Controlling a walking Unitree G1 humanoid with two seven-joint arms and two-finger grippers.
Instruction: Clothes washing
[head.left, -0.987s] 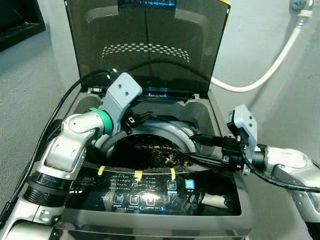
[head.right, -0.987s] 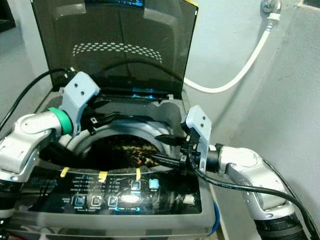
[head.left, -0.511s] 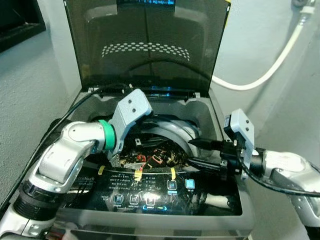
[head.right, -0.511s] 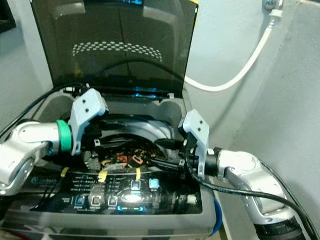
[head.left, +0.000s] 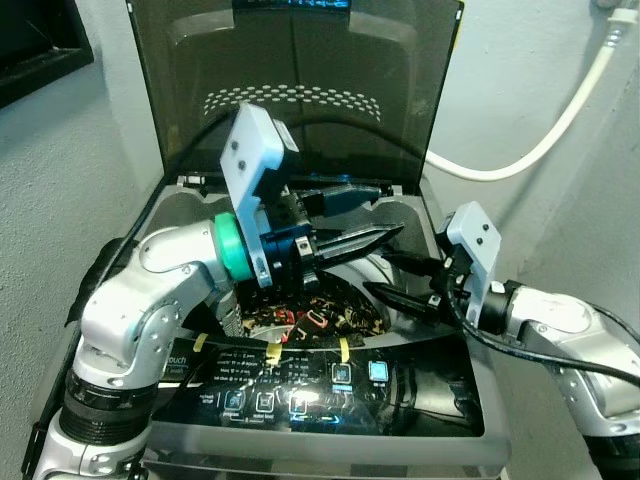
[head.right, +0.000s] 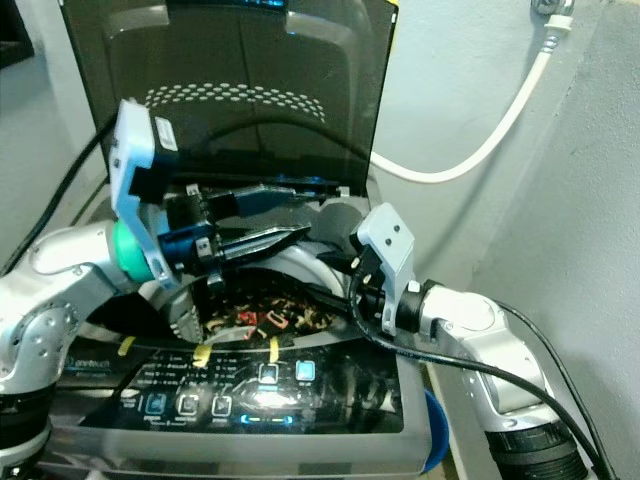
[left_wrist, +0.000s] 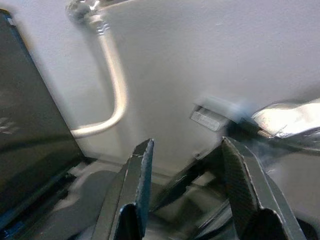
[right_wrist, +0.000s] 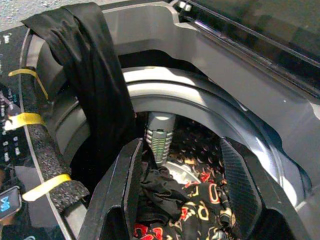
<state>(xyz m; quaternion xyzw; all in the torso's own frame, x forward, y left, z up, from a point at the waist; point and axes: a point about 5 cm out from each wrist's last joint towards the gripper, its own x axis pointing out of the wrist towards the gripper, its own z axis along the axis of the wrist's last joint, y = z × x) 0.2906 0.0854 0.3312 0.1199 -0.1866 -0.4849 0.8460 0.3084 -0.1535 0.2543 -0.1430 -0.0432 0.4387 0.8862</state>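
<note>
The patterned clothes (right_wrist: 185, 210) are seen straight below the right tool (head.left: 400, 283), spread wide over the washer drum (right_wrist: 210, 100); the left tool (head.left: 365, 225), also wide, is held higher.

Left tool (head.left: 385, 236) raised, fingers apart; right tool (head.left: 385, 280) lower, fingers spread, facing it.

The round drum mouth of the grey top-loading washing machine (head.left: 200, 215) is crowded. The left gripper (head.left: 385, 212), fingers parted, crosses above it from the left. The right gripper (head.left: 385, 280), fingers spread, reaches in from the right. Patterned black and red clothes (right_wrist: 190, 210) lie low inside, leaving depth above them. A black cloth (right_wrist: 95, 75) drapes over the rim. The raised smoked lid (head.left: 300, 80) closes off the back.
</note>
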